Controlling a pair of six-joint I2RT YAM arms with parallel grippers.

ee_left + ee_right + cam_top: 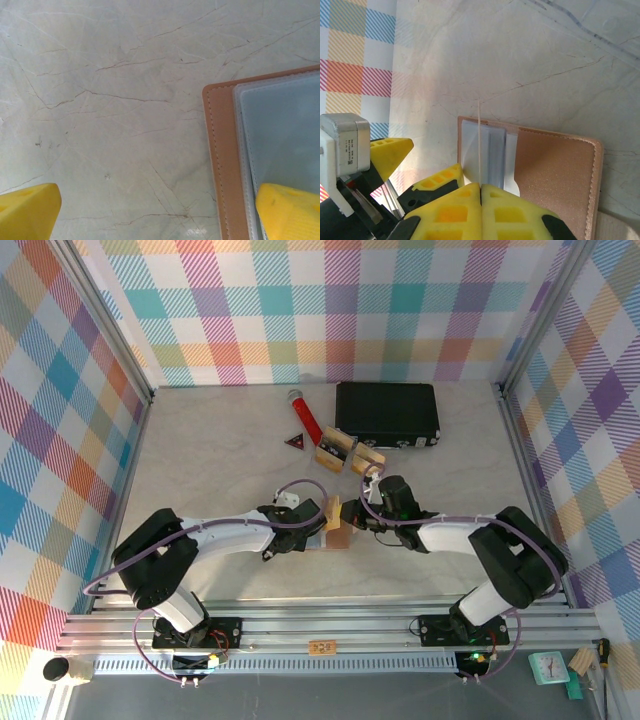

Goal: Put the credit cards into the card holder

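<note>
Now, right fingers pinching credit card edge-on over card holder, left fingers wide

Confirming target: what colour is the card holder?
Card holder: tan-brown leather, pale stitching; best in left wrist view.

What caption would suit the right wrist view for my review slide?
Right gripper, shut on a thin credit card seen edge-on, holds it over the open card holder.
</note>
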